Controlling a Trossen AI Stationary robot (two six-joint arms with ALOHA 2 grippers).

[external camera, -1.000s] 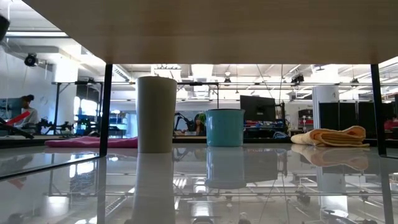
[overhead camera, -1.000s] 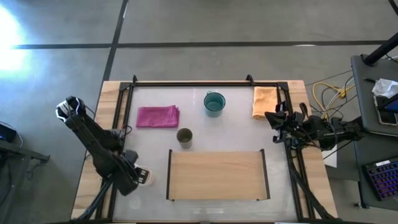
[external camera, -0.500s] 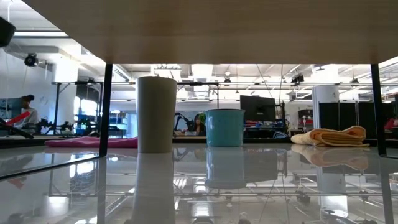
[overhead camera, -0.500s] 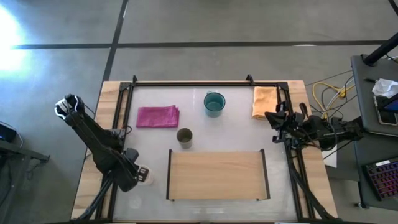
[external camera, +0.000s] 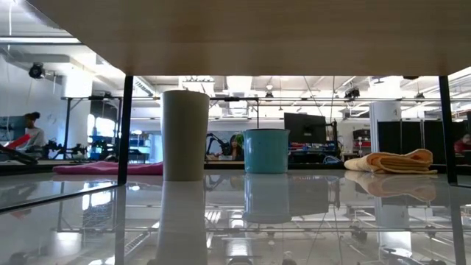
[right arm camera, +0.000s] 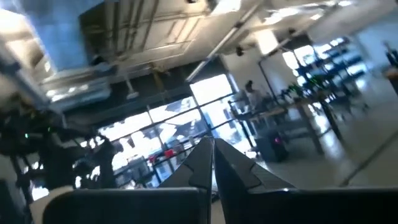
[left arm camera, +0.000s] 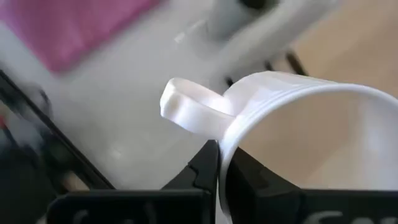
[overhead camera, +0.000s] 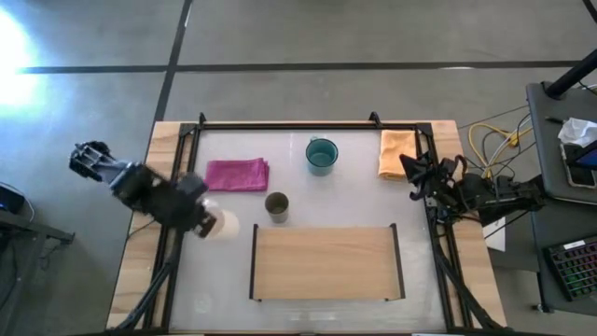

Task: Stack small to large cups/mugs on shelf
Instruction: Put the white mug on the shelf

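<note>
My left gripper (overhead camera: 207, 224) is shut on the cream-white mug (overhead camera: 222, 224) over the table's left part, just left of the shelf (overhead camera: 325, 263), a light-wood board with black rails. The small olive-brown cup (overhead camera: 276, 205) stands on its base beyond the shelf's far left corner and looks pale-sided in the low view (external camera: 184, 135). The teal mug (overhead camera: 322, 155) stands farther back (external camera: 266, 151). My right gripper (overhead camera: 410, 168) waits shut at the table's right edge, its fingers (right arm camera: 211, 162) pointing out into the room. My left gripper (left arm camera: 219, 186) pinches the white mug's rim wall (left arm camera: 225, 146) right beside the handle (left arm camera: 186, 115), one finger (left arm camera: 249, 180) inside the mug and one (left arm camera: 202, 171) outside. The fingers come from the table's left. The mug's mouth faces the wrist camera. Its base is clear of the table.
A pink cloth (overhead camera: 236, 175) lies at the far left and an orange cloth (overhead camera: 397, 153) at the far right. Black frame rails (overhead camera: 182, 159) run along the table's sides and far edge. The shelf board has nothing on it.
My left gripper has swung from the table's near left corner toward the far edge, taking the white mug along; the mug now sits level with the shelf's far left corner. The other cups have stayed put.
</note>
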